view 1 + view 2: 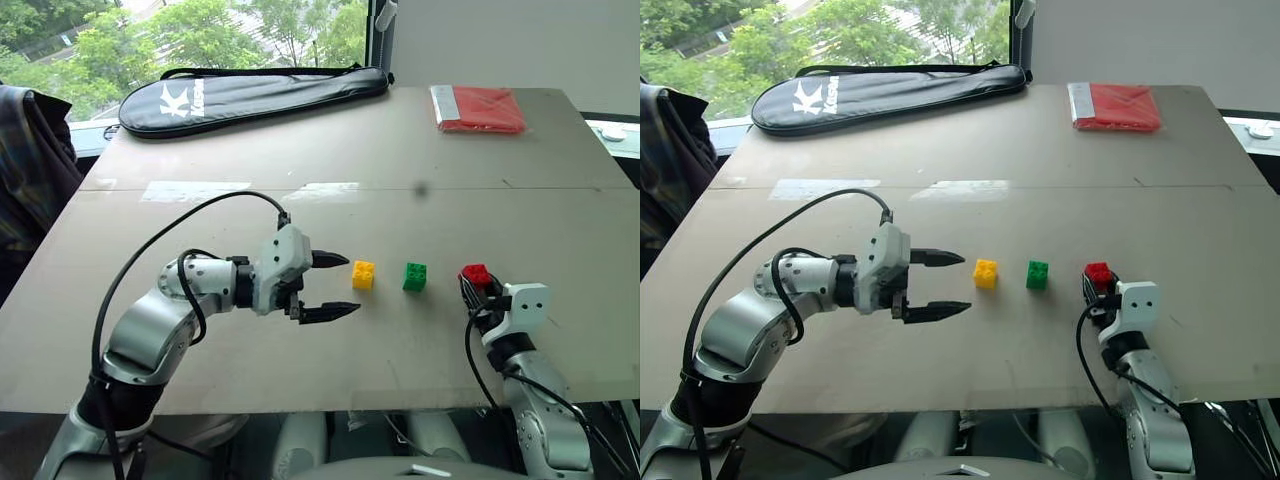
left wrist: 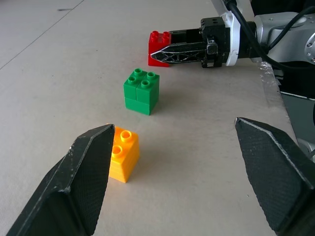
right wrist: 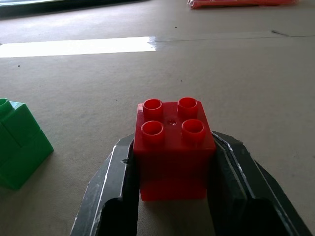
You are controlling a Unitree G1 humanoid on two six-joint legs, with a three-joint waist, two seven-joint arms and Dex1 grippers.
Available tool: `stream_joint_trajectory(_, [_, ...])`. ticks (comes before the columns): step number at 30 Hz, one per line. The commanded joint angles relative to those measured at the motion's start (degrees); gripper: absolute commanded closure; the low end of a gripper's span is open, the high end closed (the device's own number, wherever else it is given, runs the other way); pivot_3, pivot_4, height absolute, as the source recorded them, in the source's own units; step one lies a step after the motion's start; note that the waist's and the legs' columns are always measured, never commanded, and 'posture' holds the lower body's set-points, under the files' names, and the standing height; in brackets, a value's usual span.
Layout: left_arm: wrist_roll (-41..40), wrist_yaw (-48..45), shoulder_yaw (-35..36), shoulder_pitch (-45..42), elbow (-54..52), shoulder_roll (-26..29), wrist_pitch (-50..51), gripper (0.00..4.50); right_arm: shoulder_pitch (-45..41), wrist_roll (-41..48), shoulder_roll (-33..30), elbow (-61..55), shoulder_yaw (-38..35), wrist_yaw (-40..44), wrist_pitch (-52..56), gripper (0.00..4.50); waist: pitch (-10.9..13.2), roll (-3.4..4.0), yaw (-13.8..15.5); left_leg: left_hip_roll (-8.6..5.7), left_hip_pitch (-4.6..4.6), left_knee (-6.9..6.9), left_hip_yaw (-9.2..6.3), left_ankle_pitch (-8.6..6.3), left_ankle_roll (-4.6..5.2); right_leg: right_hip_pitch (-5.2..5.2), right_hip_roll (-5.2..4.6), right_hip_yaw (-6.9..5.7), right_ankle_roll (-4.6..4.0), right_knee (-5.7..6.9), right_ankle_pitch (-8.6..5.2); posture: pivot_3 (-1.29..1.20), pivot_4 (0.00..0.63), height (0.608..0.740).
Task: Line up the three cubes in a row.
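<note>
Three studded plastic cubes rowed near worktop's (image 1: 300, 150) front edge.
Yellow (image 1: 363, 274), green (image 1: 415, 276); red (image 1: 476, 273) pinched by right hand (image 3: 172, 196); left hand (image 1: 335, 285) spread beside yellow.

Grey table (image 1: 300, 160) before a leafy window (image 1: 200, 35)

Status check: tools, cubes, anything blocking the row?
Right tool shut on red cube. Left tool open, hovering beside yellow cube. Green cube between yellow and red, free on table. Nothing blocking the row.
</note>
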Motion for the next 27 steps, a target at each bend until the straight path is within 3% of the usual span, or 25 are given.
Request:
stream_joint_trajectory(1, [0.96, 0.52, -1.40, -1.35, -2.45, 0.02, -0.78, 0.49, 0.37, -2.94, 0.74, -3.55, 2.57, -2.18, 0.40, 3.19, 0.00, 0.00, -0.15, 0.00, 0.00, 0.00, -0.01, 0.00, 0.00, 0.00, 0.00, -0.01, 0.00, 0.00, 0.00, 0.00, 0.150, 0.708])
stream_joint_trajectory(27, [1.64, -1.71, -2.26, -1.91, -3.05, 4.45, -1.49, 0.49, 0.27, -8.12, 6.63, -4.32, 7.19, -9.46, 2.57, 3.19, 0.00, -0.01, -0.43, 0.03, 0.00, 0.00, -0.05, 0.00, 0.00, -0.06, 0.00, 0.06, 0.00, -0.01, 0.00, 0.00, 0.150, 0.708])
